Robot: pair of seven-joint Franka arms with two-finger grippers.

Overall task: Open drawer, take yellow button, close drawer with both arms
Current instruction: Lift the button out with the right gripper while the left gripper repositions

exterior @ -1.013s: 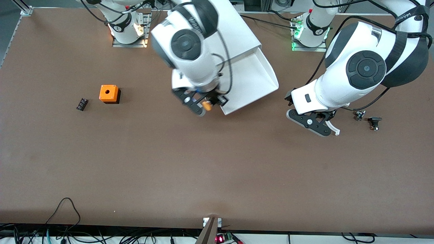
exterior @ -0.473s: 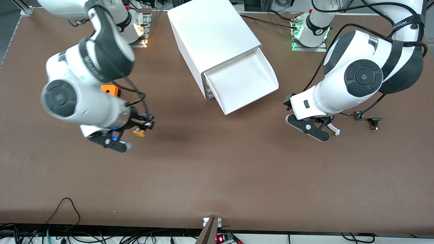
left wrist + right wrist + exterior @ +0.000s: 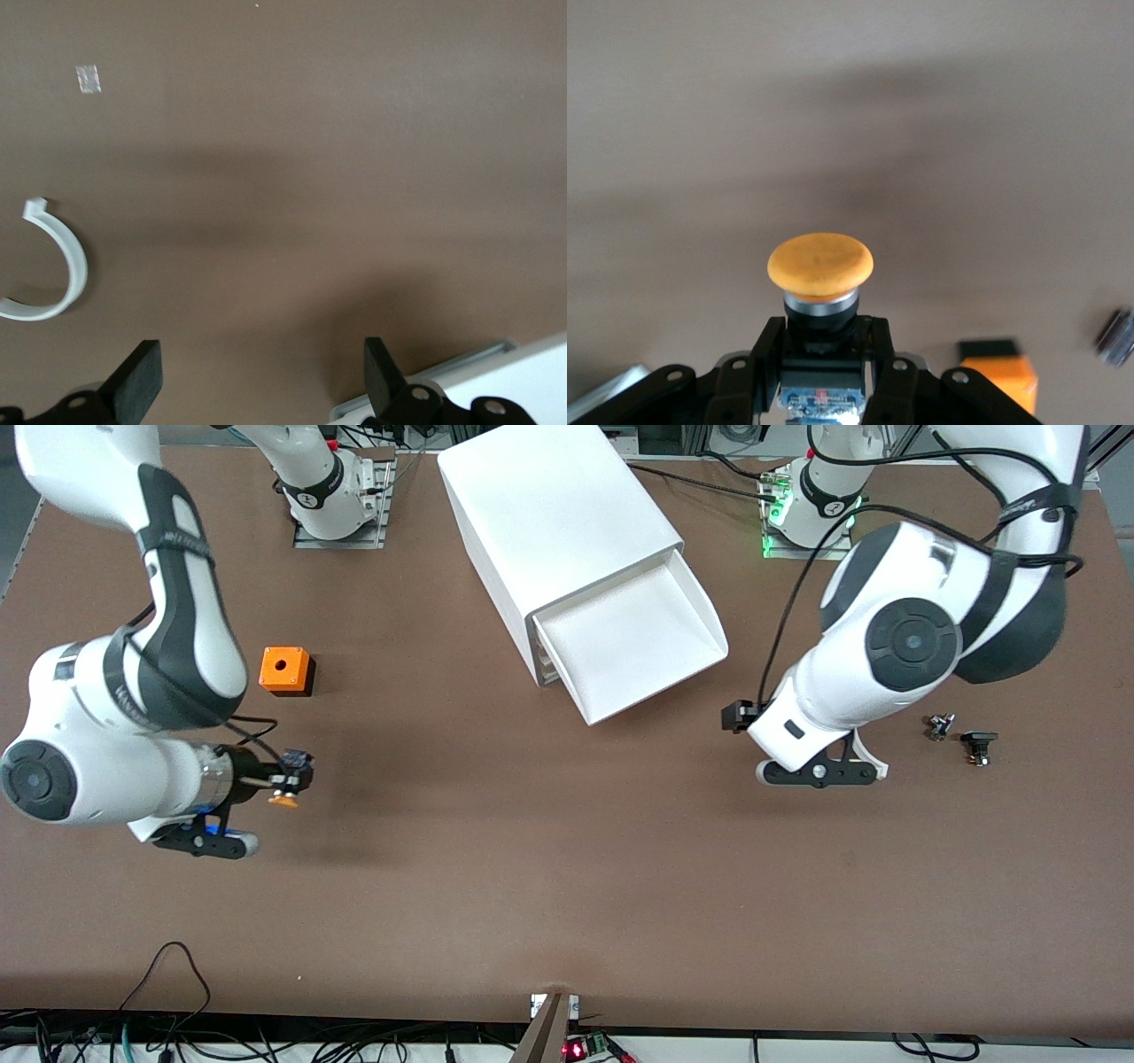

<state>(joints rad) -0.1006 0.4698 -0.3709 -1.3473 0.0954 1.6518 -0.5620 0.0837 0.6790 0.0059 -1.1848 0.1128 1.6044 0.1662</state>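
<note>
Black fingers of the right gripper (image 3: 822,354) clamp the black-and-blue body of the tiny push button with the round orange-yellow mushroom cap (image 3: 820,264), holding it clear of the brown table (image 3: 549,868) toward the right arm's end, over bare surface nearer the front camera than the orange cube with a hole (image 3: 284,670). The left gripper (image 3: 257,376) hangs with its jaws spread wide and empty over bare table near the front corner of the wide shallow white drawer (image 3: 633,646), which stands pulled out of the big white box cabinet (image 3: 554,509), its tray showing nothing inside; a white curved plastic clip (image 3: 60,266) lies on the table just beside that gripper. Judging by the layout, the button is out and the closing push is what remains. To do it well, the left gripper would best meet the pale drawer front squarely and press along the slide's own line, since the cabinet sits at an angle and a skewed shove could jam the tray or shift the box, while the right arm keeps its firm hold on the button, well apart from the drawer.
</note>
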